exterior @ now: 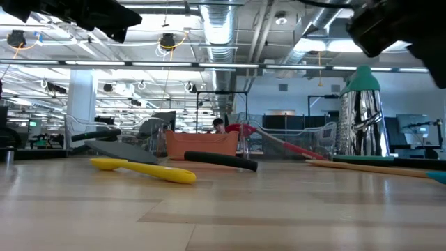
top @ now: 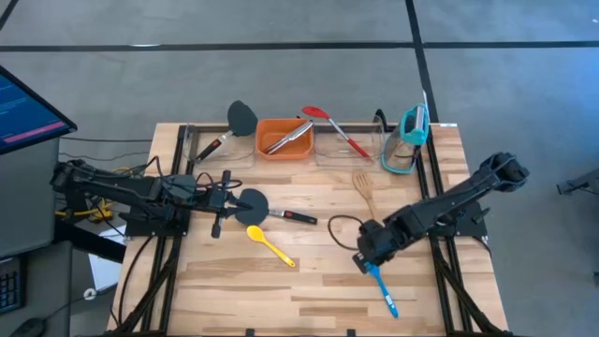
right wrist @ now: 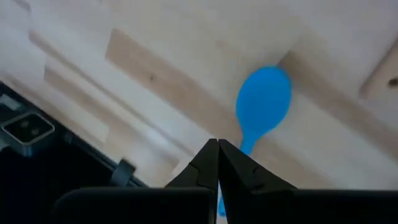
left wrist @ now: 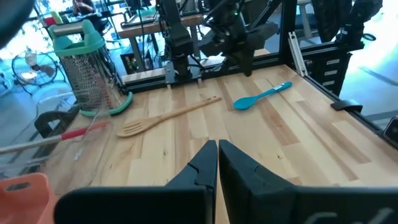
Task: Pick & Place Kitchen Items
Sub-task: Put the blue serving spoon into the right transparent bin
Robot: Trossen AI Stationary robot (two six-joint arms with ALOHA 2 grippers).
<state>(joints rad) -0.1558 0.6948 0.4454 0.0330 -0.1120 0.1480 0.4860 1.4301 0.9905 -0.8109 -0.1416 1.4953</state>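
My right gripper (top: pixel 367 262) is shut and hovers above the bowl end of a blue spoon (top: pixel 384 292) that lies flat on the table. In the right wrist view the bowl (right wrist: pixel 264 99) shows just past the shut fingers. My left gripper (top: pixel 231 195) is shut and empty, raised next to the round head of a black spatula (top: pixel 255 205) lying on the table. A yellow spoon (top: pixel 270 245) and a wooden fork (top: pixel 363 192) lie flat mid-table. The fork (left wrist: pixel 168 117) and the blue spoon (left wrist: pixel 261 98) also show in the left wrist view.
Along the far edge stand an orange bin (top: pixel 271 150) holding metal tongs (top: pixel 288 139), a clear bin with a red spoon (top: pixel 332 129), and a teal-handled grater (top: pixel 409 139). Another black spatula (top: pixel 236 124) lies at the far left. A black cable (top: pixel 339 229) loops by my right arm.
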